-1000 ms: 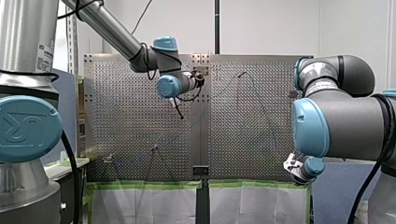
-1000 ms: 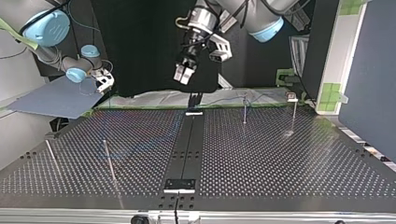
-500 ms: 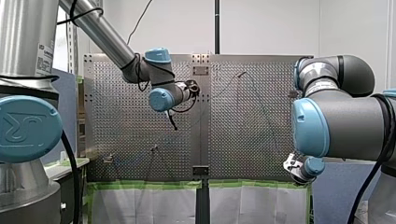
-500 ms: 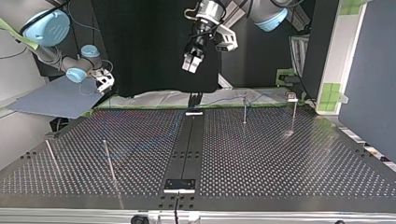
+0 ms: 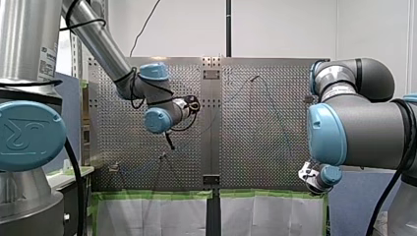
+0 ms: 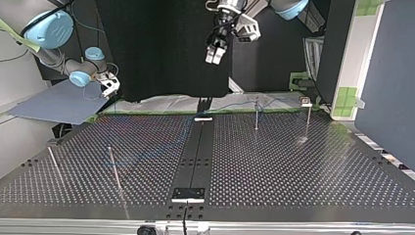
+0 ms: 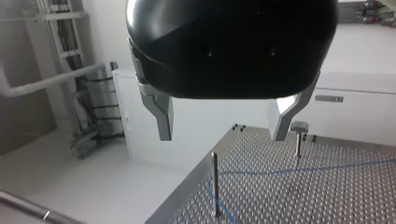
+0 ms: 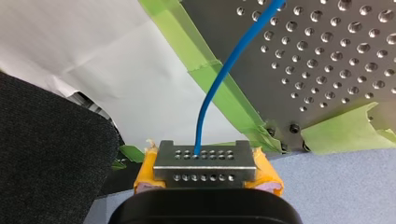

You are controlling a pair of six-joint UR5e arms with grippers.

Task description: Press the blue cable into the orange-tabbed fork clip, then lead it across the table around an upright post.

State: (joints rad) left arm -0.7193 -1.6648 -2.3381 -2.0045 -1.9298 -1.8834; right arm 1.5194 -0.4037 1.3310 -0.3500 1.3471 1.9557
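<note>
Yellow pads at the top view's far left: my right arm's end effector [image 6: 108, 84] hung off the edge of the perforated metal counter [image 6: 303, 171], pinching the thin blue cable [image 8: 219, 79]. The right wrist view confirmed this. The cable ran out from between the pads and up over the green tape [image 8: 233, 107] on the counter's edge. It was probably held out there to anchor the free end and keep the run taut.

Next along stood a slim upright metal post [image 6: 115, 169], with a second nearer the counter's side edge. A faint blue line of cable lay across the holes close by. Either could serve as the turning post, though that is a guess.

In the middle, high up, was my left arm's black end effector [image 6: 215, 51] with metal fingers [image 7: 161, 114], well above the counter. The left wrist view showed the fingers spread with nothing between them. It was likely kept raised to clear the posts before coming down on the cable.

At the right came another upright post, then the small fork clip [image 6: 306, 102] on its stem, its orange tab barely showing. In the left wrist view the cable passed near the stem's base. Could not tell whether it sat in the fork, so the pressing step was judged unconfirmed.
</note>
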